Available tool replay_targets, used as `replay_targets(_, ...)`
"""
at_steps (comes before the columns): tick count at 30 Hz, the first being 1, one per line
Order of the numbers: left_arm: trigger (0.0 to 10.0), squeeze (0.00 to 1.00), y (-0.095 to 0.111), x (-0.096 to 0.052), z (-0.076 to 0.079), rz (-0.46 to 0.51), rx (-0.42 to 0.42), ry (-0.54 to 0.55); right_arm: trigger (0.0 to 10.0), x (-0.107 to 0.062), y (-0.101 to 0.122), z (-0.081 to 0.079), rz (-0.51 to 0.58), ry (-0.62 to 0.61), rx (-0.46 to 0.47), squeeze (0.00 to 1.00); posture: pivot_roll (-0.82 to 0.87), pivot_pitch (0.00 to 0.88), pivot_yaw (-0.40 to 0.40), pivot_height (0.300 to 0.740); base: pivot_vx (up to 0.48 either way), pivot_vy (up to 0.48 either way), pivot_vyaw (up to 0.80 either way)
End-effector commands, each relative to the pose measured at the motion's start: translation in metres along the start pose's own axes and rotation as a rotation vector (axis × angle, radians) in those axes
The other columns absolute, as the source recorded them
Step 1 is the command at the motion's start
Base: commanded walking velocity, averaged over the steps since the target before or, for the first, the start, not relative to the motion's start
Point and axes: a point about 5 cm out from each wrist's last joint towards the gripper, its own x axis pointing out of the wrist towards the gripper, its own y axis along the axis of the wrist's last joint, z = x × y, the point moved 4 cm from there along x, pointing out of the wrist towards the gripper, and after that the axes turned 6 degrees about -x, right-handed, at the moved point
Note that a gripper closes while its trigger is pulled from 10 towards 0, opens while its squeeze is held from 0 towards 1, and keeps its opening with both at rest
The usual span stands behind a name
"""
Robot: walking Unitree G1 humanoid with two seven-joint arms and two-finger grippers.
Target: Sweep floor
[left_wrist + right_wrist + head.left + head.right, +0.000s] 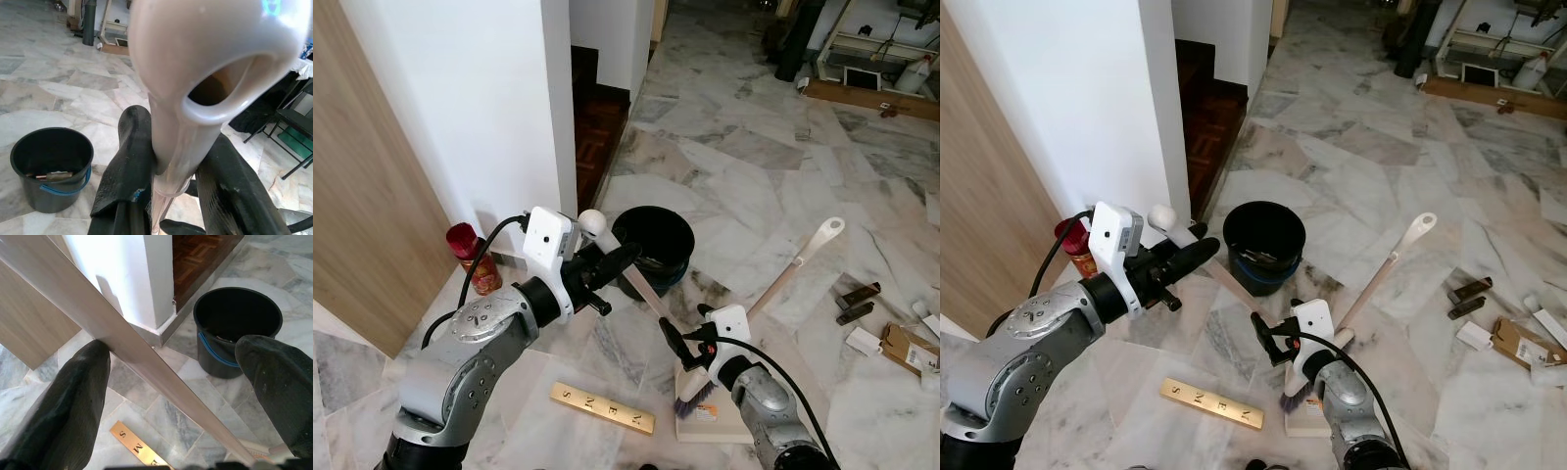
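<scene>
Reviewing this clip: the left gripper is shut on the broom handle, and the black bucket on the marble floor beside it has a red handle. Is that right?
Not quite. The left gripper is shut on the broom handle, but the black bucket on the marble floor has a blue handle, not red; the left wrist view shows it.

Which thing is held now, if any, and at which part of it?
The left hand holds the broom near the top end of its handle, fingers closed on it. The right hand is open around the lower handle, not gripping.
</scene>
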Motion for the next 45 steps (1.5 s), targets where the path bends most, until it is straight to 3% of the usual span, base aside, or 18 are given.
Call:
replay_targets(1,0.0,0.0,0.008,-0.002,0.002,0.043,0.003,-0.021,10.0,-0.007,-0.005,0.015,-0.008,-0.088,0.036,0.0,0.19,0.128,-0.079,0.74,0.0,0.0,0.0)
replay_targets(10,0.0,0.0,0.005,-0.003,0.003,0.036,-0.001,-0.027,10.0,-0.008,-0.007,0.017,-0.009,-0.127,0.061,0.0,0.19,0.124,-0.083,0.74,0.0,0.0,0.0)
replay_targets(13,0.0,0.0,0.004,-0.004,0.003,0.032,-0.003,-0.027,10.0,-0.009,-0.01,0.019,-0.009,-0.176,0.111,0.0,0.19,0.123,-0.085,0.74,0.0,0.0,0.0)
replay_targets(15,0.0,0.0,0.001,-0.006,0.001,0.019,-0.002,-0.026,10.0,-0.014,-0.022,0.022,-0.041,-0.267,0.255,0.0,0.18,0.118,-0.086,0.74,0.0,0.0,0.0)
replay_targets(19,0.0,0.0,0.0,-0.005,0.0,0.015,-0.001,-0.024,10.0,-0.018,-0.035,0.023,-0.088,-0.312,0.351,0.0,0.19,0.116,-0.086,0.74,0.0,0.0,0.0)
replay_targets(23,0.0,0.0,0.0,-0.004,0.0,0.014,0.003,-0.02,10.0,-0.02,-0.044,0.02,-0.131,-0.298,0.403,0.0,0.18,0.115,-0.086,0.74,0.0,0.0,0.0)
replay_targets(25,0.0,0.0,-0.003,-0.004,-0.002,-0.001,0.015,-0.014,10.0,-0.021,-0.054,0.011,-0.2,-0.237,0.368,0.0,0.18,0.118,-0.087,0.74,0.0,0.0,0.0)
replay_targets(26,1.3,0.0,-0.004,-0.004,-0.002,-0.005,0.017,-0.012,10.0,-0.022,-0.056,0.009,-0.216,-0.224,0.369,0.0,0.18,0.118,-0.087,0.74,0.0,0.0,0.0)
replay_targets(27,1.3,0.0,-0.004,-0.004,-0.002,-0.007,0.018,-0.012,10.0,-0.022,-0.057,0.008,-0.223,-0.217,0.374,0.0,0.18,0.118,-0.087,0.74,0.0,0.0,0.0)
replay_targets(28,10.0,0.0,-0.006,-0.005,-0.003,-0.02,0.023,-0.015,10.0,-0.023,-0.061,0.005,-0.251,-0.197,0.382,0.0,0.18,0.118,-0.088,0.74,0.0,0.0,0.0)
replay_targets(33,10.0,0.0,-0.016,-0.01,0.001,-0.082,0.029,-0.058,10.0,-0.024,-0.067,-0.003,-0.284,-0.147,0.376,0.0,0.18,0.122,-0.088,0.74,0.0,0.0,0.0)
replay_targets(36,10.0,0.0,-0.018,-0.013,-0.004,-0.098,0.048,-0.039,10.0,-0.026,-0.067,0.002,-0.275,-0.188,0.369,0.0,0.18,0.124,-0.087,0.74,0.0,0.0,0.0)
replay_targets(41,10.0,0.0,-0.017,-0.017,-0.018,-0.12,0.101,0.029,10.0,-0.027,-0.064,0.012,-0.253,-0.239,0.358,0.0,0.18,0.123,-0.088,0.74,0.0,0.0,0.0)
replay_targets(42,10.0,0.0,-0.018,-0.021,-0.029,-0.143,0.15,0.081,10.0,-0.027,-0.062,0.017,-0.241,-0.257,0.365,0.0,0.18,0.124,-0.089,0.74,0.0,0.0,0.0)
replay_targets(45,10.0,0.0,-0.018,-0.026,-0.041,-0.167,0.201,0.139,10.0,-0.027,-0.061,0.02,-0.241,-0.26,0.359,0.0,0.18,0.125,-0.091,0.74,0.0,0.0,0.0)
